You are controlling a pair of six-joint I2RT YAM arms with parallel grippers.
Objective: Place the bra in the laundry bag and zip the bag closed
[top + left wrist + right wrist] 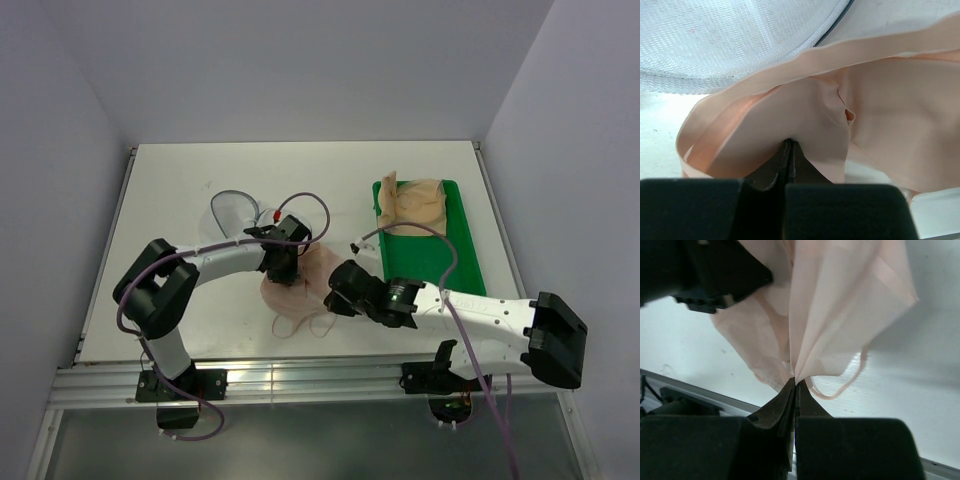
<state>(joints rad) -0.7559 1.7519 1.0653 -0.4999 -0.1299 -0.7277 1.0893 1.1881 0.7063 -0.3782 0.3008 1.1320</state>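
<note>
Overhead view: you get the whole layout here. The bra (pixel 300 287) sits bunched at the near middle of the table (pixel 180 180). The laundry bag (pixel 235 213) is just beyond it to the far left, and a green tray (pixel 445 255) carrying a tan garment (pixel 412 203) is well off to the right.
Left wrist view: only this one shows you the left gripper (pixel 790 145) pinched together on a fold of the bra, with the bag's mesh touching the fabric on its far side.
Right wrist view: only here do you see the right gripper (pixel 795 382) clamped on a gathered bunch of the bra. Pleats fan out from the pinch and a thin strap (pixel 850 380) loops below.
Materials: the bra is smooth, matte, pale pink-peach cloth in soft folds. The bag is fine white translucent mesh with a dark zip rim. The tray is flat and rectangular.
Bra and grippers: it spans between them, with its far-left part in your left jaws and its right edge in your right.
</note>
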